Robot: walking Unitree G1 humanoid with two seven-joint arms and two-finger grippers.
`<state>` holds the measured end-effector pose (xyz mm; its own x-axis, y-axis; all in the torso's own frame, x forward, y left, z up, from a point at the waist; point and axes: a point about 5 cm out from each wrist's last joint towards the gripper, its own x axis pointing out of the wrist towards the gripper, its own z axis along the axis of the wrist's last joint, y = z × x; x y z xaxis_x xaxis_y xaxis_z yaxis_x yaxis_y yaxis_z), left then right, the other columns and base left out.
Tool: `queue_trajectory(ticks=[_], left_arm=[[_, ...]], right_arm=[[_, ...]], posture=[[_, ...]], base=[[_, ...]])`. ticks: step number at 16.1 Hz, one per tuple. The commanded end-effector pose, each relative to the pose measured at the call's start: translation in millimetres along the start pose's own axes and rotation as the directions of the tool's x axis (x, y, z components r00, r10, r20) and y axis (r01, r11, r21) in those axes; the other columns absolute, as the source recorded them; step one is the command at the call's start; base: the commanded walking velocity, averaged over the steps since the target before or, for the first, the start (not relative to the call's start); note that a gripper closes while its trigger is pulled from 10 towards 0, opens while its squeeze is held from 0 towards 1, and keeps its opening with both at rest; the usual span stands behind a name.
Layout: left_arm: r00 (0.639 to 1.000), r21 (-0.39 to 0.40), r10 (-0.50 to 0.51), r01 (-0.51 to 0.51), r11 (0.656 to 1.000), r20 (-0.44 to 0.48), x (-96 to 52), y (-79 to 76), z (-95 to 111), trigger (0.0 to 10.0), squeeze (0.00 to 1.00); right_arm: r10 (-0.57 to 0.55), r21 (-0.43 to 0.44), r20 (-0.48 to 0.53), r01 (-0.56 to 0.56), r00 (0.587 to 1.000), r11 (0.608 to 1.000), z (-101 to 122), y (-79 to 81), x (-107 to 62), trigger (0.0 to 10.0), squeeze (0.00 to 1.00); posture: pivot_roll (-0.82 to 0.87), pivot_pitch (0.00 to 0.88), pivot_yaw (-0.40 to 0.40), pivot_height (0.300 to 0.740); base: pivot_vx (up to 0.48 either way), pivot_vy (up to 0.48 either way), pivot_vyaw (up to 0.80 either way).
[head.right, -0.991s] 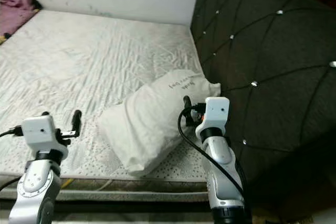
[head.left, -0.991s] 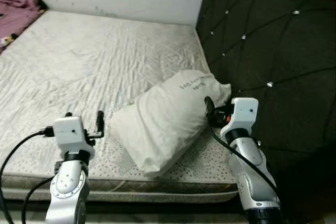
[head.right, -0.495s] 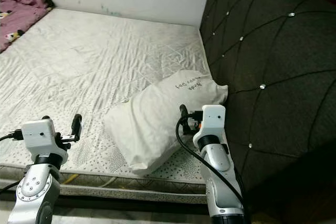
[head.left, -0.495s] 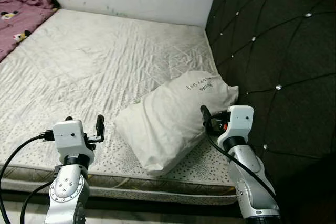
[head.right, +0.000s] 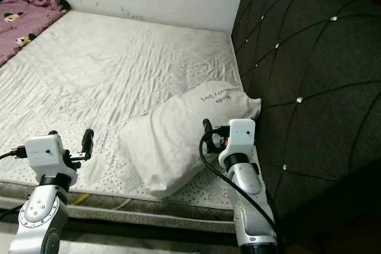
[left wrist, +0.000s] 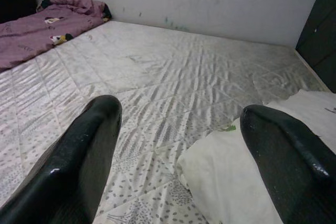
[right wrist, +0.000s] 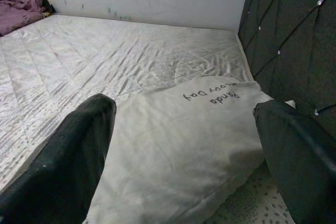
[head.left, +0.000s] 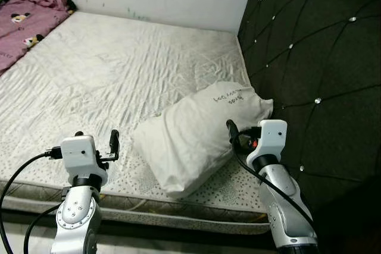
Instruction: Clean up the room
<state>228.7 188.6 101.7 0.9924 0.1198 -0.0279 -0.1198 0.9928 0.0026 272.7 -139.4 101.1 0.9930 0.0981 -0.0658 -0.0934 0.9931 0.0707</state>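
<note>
Since the earlier frames the head camera has turned left, bringing more of the crumpled pink printed blanket (head.left: 27,13) into the upper left of the frame; the arms and bedding have held their places.

White rectangular pillow with dark lettering (head.left: 196,132) lies on the pale quilted mattress (head.left: 107,69), lower centre-right of the frame, its lettered end near the black tufted headboard (head.left: 315,57). Long axis runs diagonally, from the mattress front edge up toward the headboard.

Right gripper (right wrist: 184,145) is the nearer, poised just beside the pillow's right flank and facing along it, fingers spread wide, holding nothing; contact cannot be confirmed. Left gripper (left wrist: 178,145) hovers over the mattress front edge to the pillow's left, equally wide open and empty, with the pillow corner outside its fingers.
</note>
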Motion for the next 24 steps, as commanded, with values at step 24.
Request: queue_trajectory(ticks=[24], left_arm=[[0.998,-0.009,-0.064,0.064,0.998,0.014,7.3,-10.2,2.9,10.0,0.0]], right_arm=[[0.011,-0.003,-0.003,-0.011,1.0,1.0,4.6,-0.2,5.2,10.0,0.0]], posture=[[0.08,0.012,-0.081,0.629]], base=[[0.1,0.0,0.0]])
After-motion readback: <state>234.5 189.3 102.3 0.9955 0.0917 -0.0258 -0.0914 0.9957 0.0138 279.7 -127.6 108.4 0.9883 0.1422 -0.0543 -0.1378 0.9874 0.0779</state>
